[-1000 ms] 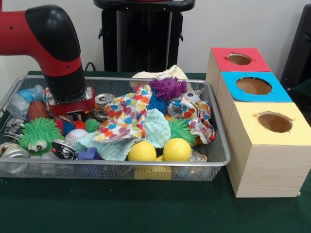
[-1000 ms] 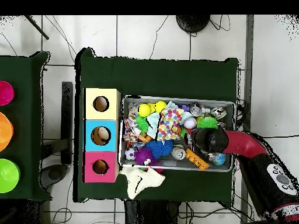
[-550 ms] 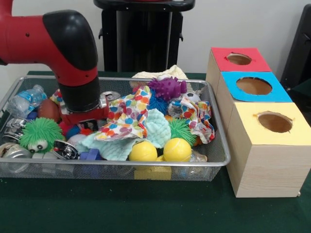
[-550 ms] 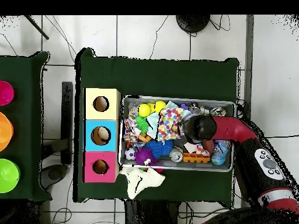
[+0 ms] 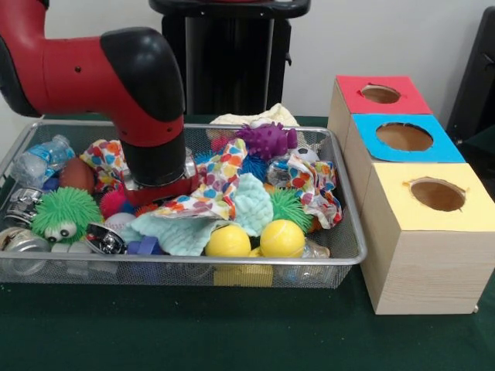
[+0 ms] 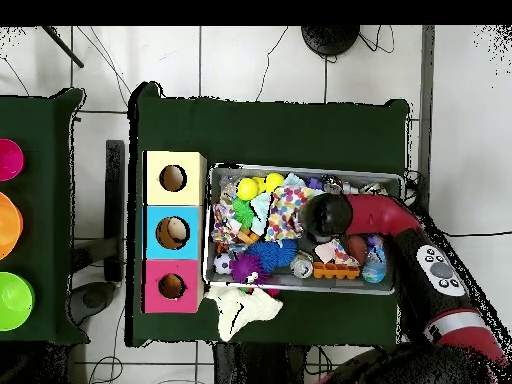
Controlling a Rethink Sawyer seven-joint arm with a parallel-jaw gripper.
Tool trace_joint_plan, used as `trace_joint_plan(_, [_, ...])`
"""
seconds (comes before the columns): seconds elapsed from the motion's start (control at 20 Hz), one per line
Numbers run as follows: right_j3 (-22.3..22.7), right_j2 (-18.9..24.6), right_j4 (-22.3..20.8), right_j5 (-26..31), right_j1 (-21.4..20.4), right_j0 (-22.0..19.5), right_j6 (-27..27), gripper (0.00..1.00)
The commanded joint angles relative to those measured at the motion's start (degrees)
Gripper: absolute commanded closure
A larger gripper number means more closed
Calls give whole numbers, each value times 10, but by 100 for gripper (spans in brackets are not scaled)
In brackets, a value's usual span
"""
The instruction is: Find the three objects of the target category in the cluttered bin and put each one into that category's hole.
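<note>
A: Item 1, arm (image 5: 116, 85): wrist low in the wire bin (image 5: 344, 255), left of centre, pressed against the polka-dot cloth (image 5: 209, 185). Gripper buried in clutter; whether its fingers are apart or together, I cannot tell.

B: Target category unstated. 2 yellow balls (image 5: 227, 241) sit at the bin's lower edge, centre. My advice: lift slowly and check for snagged cloth.

A: Item 2, overhead: orange block (image 6: 335, 270) and all 3 holes seen straight down, a pale object inside the blue box's hole (image 6: 172, 232). Front view hides the block.

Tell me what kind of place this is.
Probably a robotics lab: a red robot arm works over a mesh bin of toys beside wooden boxes with coloured holes; cables cross the tiled floor.
</note>
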Motion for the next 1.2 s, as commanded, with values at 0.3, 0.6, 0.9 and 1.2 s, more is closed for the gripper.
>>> trace_joint_plan(0.3, [87, -16, 11, -168, -9, 74, 145, 100])
trace_joint_plan(0.6, [172, -70, 54, -252, -42, 141, 249, 100])
trace_joint_plan(0.9, [230, -110, 112, -292, -79, 199, 296, 100])
trace_joint_plan(1.2, [250, -116, 143, -305, -87, 212, 286, 100])
